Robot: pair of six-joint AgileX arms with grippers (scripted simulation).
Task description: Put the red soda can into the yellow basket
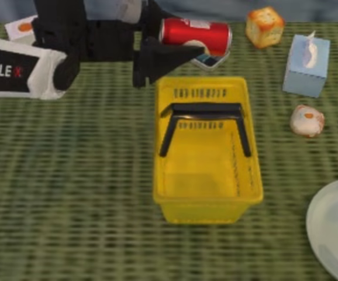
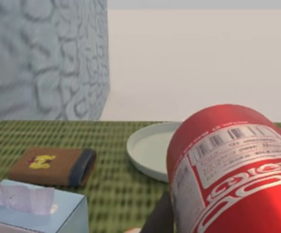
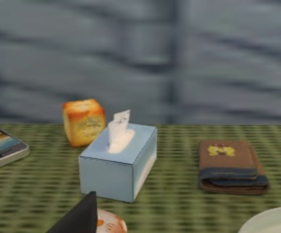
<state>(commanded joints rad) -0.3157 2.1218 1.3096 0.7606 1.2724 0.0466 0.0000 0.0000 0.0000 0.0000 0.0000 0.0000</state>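
left gripper (image 1: 175,50): i have it closed on the red soda can (image 1: 195,34), black fingers clamped across the can's body so it rides sideways, lifted off the mat near the far edge of the table.
can position: it hangs just past the far rim of the yellow basket (image 1: 207,212), not yet over the opening; the left wrist view is filled by its red wall and barcode label, which fits a firm side grip close to the camera.
why sideways: my guess is the side grip was the easy way in, and sideways it should still drop cleanly into a basket this much larger.
basket: upright at mid-table, black handles (image 1: 204,109) folded across the far half, so i judge the open near half is the safer drop zone.
phone (image 1: 211,60): lies on the mat right under the can, partly hidden by it.
right gripper (image 3: 79,217): only a dark fingertip shows in its own wrist view, so i cannot tell its opening; that arm is out of the top view.
clutter to the right: tissue box (image 1: 306,65), orange cube (image 1: 264,26), small round bun (image 1: 307,120), white plate (image 1: 334,228), wallet (image 3: 232,166), all clear of my path.
next, as i judge: carry the can toward me over the basket, clear of the handles, then release.
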